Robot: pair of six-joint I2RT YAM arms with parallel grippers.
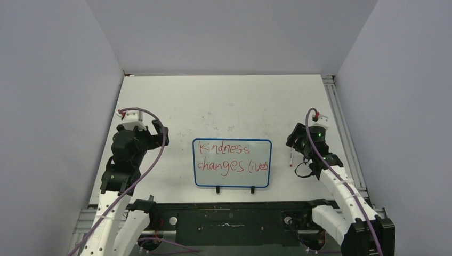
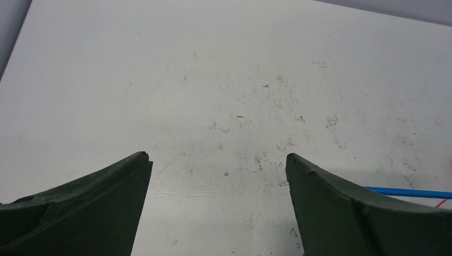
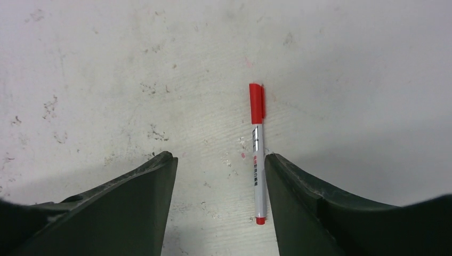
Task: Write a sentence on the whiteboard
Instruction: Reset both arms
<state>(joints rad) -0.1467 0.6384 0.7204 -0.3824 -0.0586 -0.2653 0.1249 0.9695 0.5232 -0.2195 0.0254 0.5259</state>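
Note:
The whiteboard (image 1: 232, 162), blue-framed with two black clips on its near edge, lies in the middle of the table and reads "Kindness changes lives" in red. Its blue corner shows in the left wrist view (image 2: 410, 193). A white marker with a red cap (image 3: 257, 149) lies flat on the table right of the board (image 1: 290, 158). My right gripper (image 3: 219, 157) is open above it, the marker lying beside the inner face of the right finger. My left gripper (image 2: 218, 158) is open and empty over bare table left of the board.
The scuffed white tabletop (image 1: 224, 106) stretches to the back wall. Grey walls close in left, right and behind. A metal rail (image 1: 341, 128) runs along the table's right edge. A black base bar (image 1: 229, 216) lies at the near edge.

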